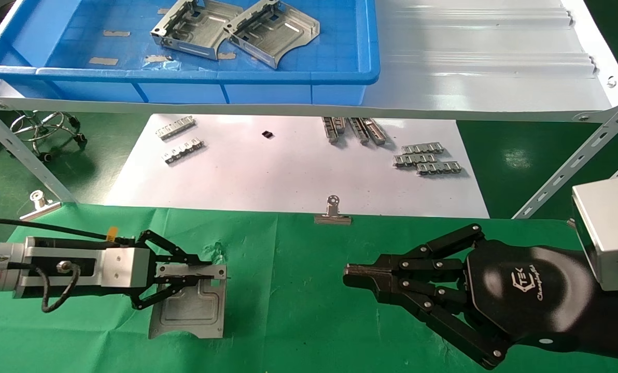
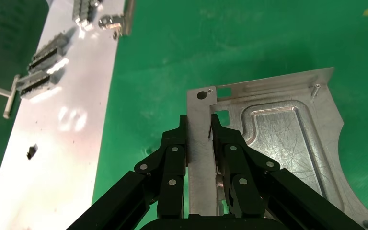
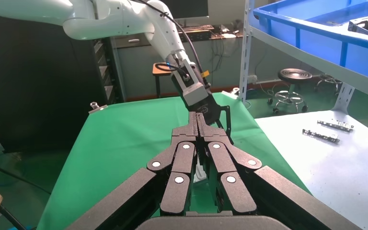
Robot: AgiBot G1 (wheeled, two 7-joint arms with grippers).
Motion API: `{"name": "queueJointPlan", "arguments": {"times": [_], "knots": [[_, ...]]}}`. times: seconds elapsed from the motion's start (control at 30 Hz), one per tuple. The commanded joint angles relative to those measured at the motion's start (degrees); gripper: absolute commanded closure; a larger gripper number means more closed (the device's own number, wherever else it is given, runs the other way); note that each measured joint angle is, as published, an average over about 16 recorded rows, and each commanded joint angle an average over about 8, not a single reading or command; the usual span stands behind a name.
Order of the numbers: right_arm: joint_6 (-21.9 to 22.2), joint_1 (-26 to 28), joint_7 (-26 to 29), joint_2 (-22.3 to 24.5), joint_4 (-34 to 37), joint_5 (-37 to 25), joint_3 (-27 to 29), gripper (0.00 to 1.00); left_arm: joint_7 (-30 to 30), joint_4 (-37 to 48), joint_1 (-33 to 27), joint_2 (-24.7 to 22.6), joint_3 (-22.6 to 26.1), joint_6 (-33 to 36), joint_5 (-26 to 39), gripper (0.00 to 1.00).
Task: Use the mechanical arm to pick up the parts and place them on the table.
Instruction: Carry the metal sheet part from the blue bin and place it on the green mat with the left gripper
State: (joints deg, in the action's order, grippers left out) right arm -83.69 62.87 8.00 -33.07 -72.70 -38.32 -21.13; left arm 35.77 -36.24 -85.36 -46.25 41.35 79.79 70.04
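in the head view the left gripper (image 1: 197, 278) covers part of one silver part (image 1: 190, 305), and the bottom of the frame cuts off the right arm's lower fingers. in the left wrist view only the part's upturned edge and recessed panel show clearly; its near end is lost behind the black fingers (image 2: 175, 158). the left gripper reaches in at a downward slant from the left side, low over the green table (image 1: 288, 311), its fingers clamped on that upturned edge, with the part's flat plate resting on the cloth. the right gripper (image 1: 361, 277) is held high over the table's right side, pointing toward the left one, its fingers pressed together on nothing. two more parts (image 1: 236, 31) sit in the blue bin (image 1: 184, 77) on the grey shelf (image 1: 469, 67).
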Motion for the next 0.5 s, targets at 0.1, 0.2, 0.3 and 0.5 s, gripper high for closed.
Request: {"name": "queueJointPlan", "arguments": {"times": [0.1,0.2,0.3,0.5], "knots": [[0.0,0.0,0.0,0.0,0.0,0.0,0.0,1.0,0.88,0.35,0.68,-0.44,0.17,-1.74,0.71,0.98],[0.0,0.0,0.0,0.0,0.0,0.0,0.0,1.0,1.38,0.67,0.92,-0.73,0.28,-2.35,1.03,0.76],[0.0,0.0,0.0,0.0,0.0,0.0,-0.01,1.0,1.87,0.92,0.95,-0.91,0.36,-2.52,1.23,0.38],[0.0,0.0,0.0,0.0,0.0,0.01,-0.01,1.0,2.73,1.61,0.99,-1.1,0.37,-2.65,1.35,0.0]]}}
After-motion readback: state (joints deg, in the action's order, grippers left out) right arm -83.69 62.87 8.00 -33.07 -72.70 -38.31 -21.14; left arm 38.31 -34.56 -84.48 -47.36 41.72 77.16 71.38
